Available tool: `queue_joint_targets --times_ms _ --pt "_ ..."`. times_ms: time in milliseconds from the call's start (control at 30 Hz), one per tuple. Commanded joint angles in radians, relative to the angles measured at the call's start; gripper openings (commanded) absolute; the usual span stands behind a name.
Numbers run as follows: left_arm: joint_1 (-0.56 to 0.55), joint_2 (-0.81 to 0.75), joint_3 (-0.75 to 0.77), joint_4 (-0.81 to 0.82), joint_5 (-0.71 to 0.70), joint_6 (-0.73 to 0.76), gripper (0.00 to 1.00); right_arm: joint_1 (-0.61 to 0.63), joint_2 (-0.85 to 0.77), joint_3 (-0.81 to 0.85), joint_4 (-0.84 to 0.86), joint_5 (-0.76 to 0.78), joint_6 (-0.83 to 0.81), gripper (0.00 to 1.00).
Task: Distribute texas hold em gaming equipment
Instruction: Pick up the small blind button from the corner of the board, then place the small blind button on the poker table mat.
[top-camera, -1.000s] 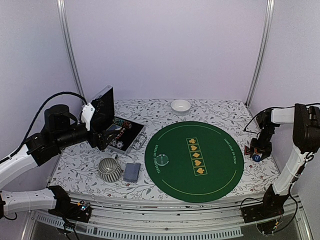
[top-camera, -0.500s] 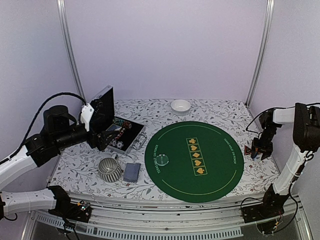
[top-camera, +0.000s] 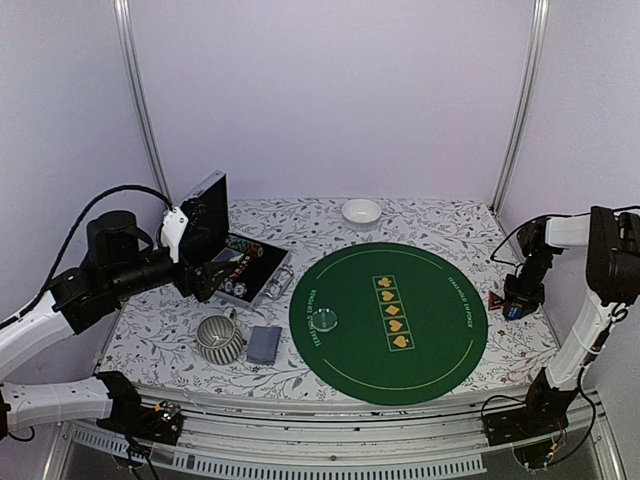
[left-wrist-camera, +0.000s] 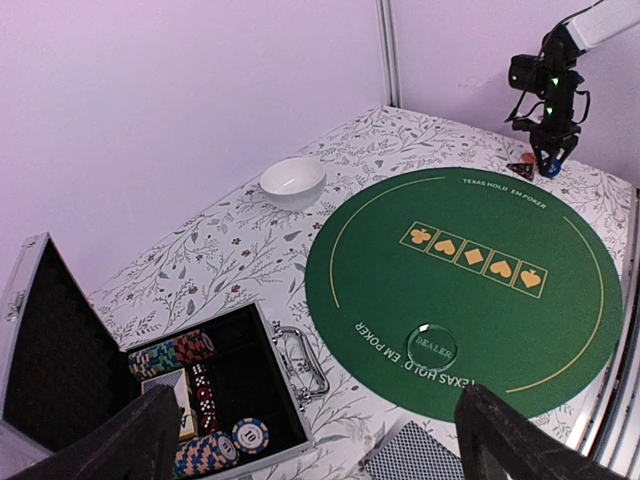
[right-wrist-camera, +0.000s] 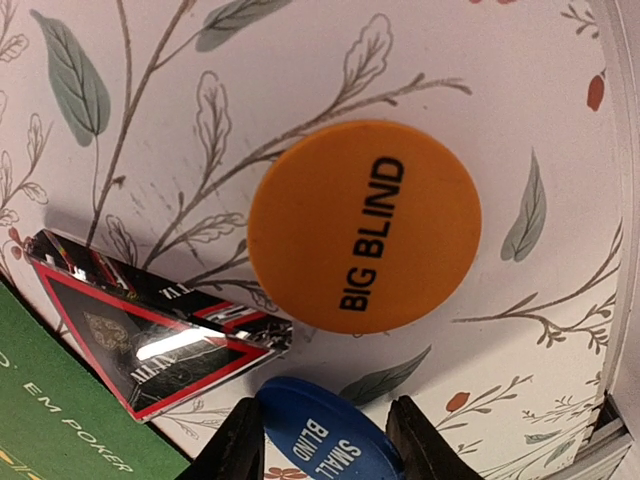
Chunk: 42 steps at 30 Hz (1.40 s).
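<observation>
Small blind btn (right-wrist-camera: 325, 440): blue, tipped up between right fingers, just off green mat (right-wrist-camera: 40, 435) and just beside big blind btn (right-wrist-camera: 365, 228) and red triangular marker (right-wrist-camera: 150, 345).
Right tool (right-wrist-camera: 325, 450): pointing straight down, fingers straddling the blue btn and seemingly meeting its rim. Cannot tell if it is pinching firmly.
Reason (judged): markers are sitting clustered off-mat as stock, and the blue one is being singled out for a player's spot.
Left tool (left-wrist-camera: 318, 400): hanging spread wide, holding nothing, over open chip case (left-wrist-camera: 210, 400); prob. waiting on chips.
Card deck (left-wrist-camera: 410, 455): lying face down nr case, not yet dealt.
</observation>
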Motion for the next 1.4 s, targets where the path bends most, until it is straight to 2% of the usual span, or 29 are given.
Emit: queue_joint_targets --times_ms 0,267,567,767,900,1000,1100,1267,1367 --pt "0.007 -0.006 -0.008 0.021 0.003 0.008 0.98 0.012 0.021 -0.025 0.023 -0.012 0.0 0.35" --pt "0.007 -0.009 -0.008 0.021 0.007 0.008 0.98 0.015 -0.031 -0.015 0.001 -0.006 0.006 0.24" --pt "0.007 -0.012 -0.008 0.02 0.008 0.007 0.98 0.042 -0.081 0.032 -0.043 -0.023 0.014 0.04" --pt "0.006 -0.012 -0.008 0.02 0.01 0.007 0.98 0.087 -0.114 0.09 -0.123 0.01 0.031 0.03" --pt "0.007 -0.01 -0.011 0.023 0.009 0.008 0.98 0.182 -0.13 0.16 -0.197 0.041 0.052 0.03" --pt "0.007 0.001 -0.012 0.026 0.014 0.008 0.98 0.293 -0.144 0.207 -0.195 -0.065 0.044 0.02" --pt "0.007 0.012 -0.011 0.026 0.027 0.006 0.98 0.396 -0.18 0.195 -0.091 -0.252 0.026 0.02" --pt "0.006 0.017 -0.017 0.038 0.043 0.008 0.98 0.529 -0.222 0.034 0.072 -0.459 0.076 0.02" --pt "0.007 0.02 -0.022 0.045 0.048 0.01 0.98 0.643 -0.196 -0.053 0.109 -0.559 0.094 0.02"
